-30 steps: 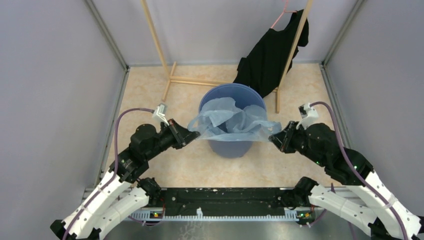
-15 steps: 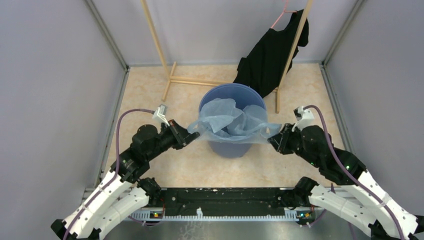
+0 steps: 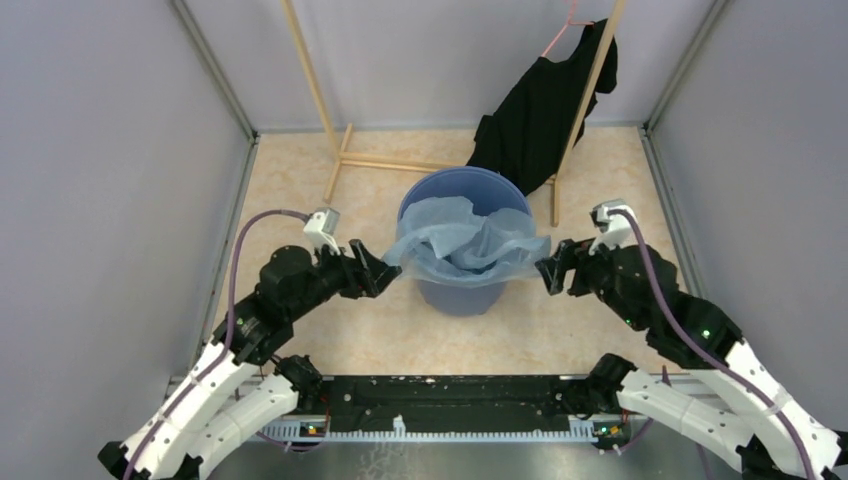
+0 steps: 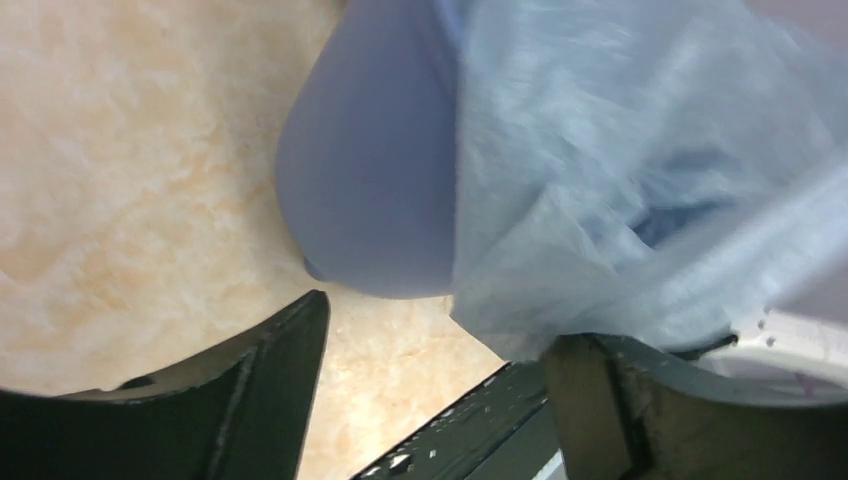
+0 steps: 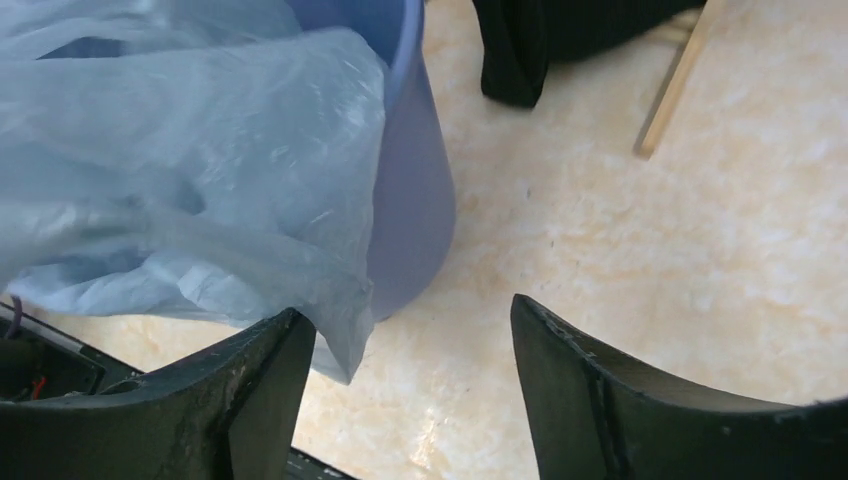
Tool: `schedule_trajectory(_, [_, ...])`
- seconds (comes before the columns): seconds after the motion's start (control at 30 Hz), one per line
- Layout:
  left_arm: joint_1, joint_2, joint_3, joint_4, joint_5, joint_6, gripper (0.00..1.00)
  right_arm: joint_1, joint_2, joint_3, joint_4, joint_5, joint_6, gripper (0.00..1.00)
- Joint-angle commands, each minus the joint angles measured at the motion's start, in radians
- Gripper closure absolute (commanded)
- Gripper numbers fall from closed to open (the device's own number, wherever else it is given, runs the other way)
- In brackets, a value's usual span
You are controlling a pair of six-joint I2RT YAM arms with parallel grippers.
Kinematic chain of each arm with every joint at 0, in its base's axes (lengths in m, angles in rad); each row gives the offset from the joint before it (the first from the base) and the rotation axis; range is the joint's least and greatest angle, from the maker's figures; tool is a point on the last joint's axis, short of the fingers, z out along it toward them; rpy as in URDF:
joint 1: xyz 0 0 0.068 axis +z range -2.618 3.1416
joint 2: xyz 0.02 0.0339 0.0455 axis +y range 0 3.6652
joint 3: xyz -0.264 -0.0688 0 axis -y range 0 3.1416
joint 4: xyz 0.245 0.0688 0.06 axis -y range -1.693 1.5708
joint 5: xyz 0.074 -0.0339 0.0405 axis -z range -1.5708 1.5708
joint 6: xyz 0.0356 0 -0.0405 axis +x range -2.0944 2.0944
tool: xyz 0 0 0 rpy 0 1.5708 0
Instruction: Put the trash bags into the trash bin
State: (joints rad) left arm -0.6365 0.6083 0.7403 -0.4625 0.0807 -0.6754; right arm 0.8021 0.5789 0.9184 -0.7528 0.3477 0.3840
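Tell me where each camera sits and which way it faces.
Top external: above and behind, facing down; left gripper and right gripper show.
Left wrist: on the left arm, facing the trash bin; own fingers show.
Right wrist: on the right arm, facing bin and black garment; own fingers show.
Shared: all see the trash bag over the bin.

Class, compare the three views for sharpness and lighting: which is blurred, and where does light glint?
Left wrist view: the trash bag is smeared and soft, the trash bin wall hazy too. Right wrist view: crisper, with creases and small glints showing on the bag. Top external view: sharp and evenly lit, with only faint shadows.
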Motion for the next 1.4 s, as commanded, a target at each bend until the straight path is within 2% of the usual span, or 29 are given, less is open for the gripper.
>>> schedule_trajectory(0.0, [0.0, -0.042, 0.134, -0.082, 0.071, 0.197, 0.12, -0.004, -0.055, 0.122, -0.054, -0.031, -0.117, 0.23])
schedule_trajectory(0.1, [0.0, -0.041, 0.236, -0.151, 0.102, 0.29, 0.02, -0.004, -0.082, 0.153, -0.055, -0.098, -0.167, 0.11])
schedule_trajectory(0.27, [0.0, 0.001, 0.414, -0.209, 0.151, 0.41, 0.02, -0.005, -0.054, 0.215, -0.052, -0.264, -0.271, 0.02])
schedule_trajectory(0.43, [0.0, 0.105, 0.534, -0.152, 0.283, 0.5, 0.01, -0.004, 0.042, 0.295, -0.075, -0.304, -0.395, 0.01])
schedule_trajectory(0.5, [0.0, 0.187, 0.561, -0.114, 0.378, 0.526, 0.01, -0.004, 0.081, 0.328, -0.069, -0.31, -0.443, 0.01])
schedule_trajectory(0.57, [0.0, 0.265, 0.588, -0.095, 0.514, 0.545, 0.01, -0.004, 0.113, 0.359, -0.065, -0.357, -0.48, 0.01])
schedule_trajectory(0.63, [0.0, 0.331, 0.601, -0.079, 0.59, 0.556, 0.01, -0.004, 0.138, 0.376, -0.065, -0.425, -0.516, 0.01])
schedule_trajectory(0.73, [-0.002, 0.403, 0.614, -0.058, 0.631, 0.569, 0.01, -0.004, 0.176, 0.381, -0.06, -0.448, -0.548, 0.01])
schedule_trajectory(0.87, [-0.037, 0.481, 0.657, -0.089, 0.584, 0.589, 0.01, -0.004, 0.223, 0.375, -0.027, -0.384, -0.552, 0.02])
schedule_trajectory(1.0, [-0.106, 0.502, 0.666, -0.122, 0.404, 0.612, 0.01, -0.004, 0.23, 0.358, 0.048, -0.247, -0.484, 0.08])
schedule_trajectory(1.13, [-0.112, 0.469, 0.645, -0.124, 0.214, 0.55, 0.15, -0.004, 0.214, 0.335, 0.106, -0.168, -0.377, 0.22])
schedule_trajectory(1.17, [-0.112, 0.453, 0.639, -0.122, 0.182, 0.536, 0.16, -0.004, 0.211, 0.331, 0.108, -0.158, -0.34, 0.25])
schedule_trajectory(1.27, [-0.112, 0.419, 0.637, -0.112, 0.241, 0.506, 0.03, -0.003, 0.184, 0.31, 0.114, -0.119, -0.265, 0.34])
schedule_trajectory(1.37, [-0.123, 0.427, 0.647, -0.085, 0.412, 0.477, 0.01, -0.004, 0.151, 0.292, 0.12, -0.092, -0.211, 0.4])
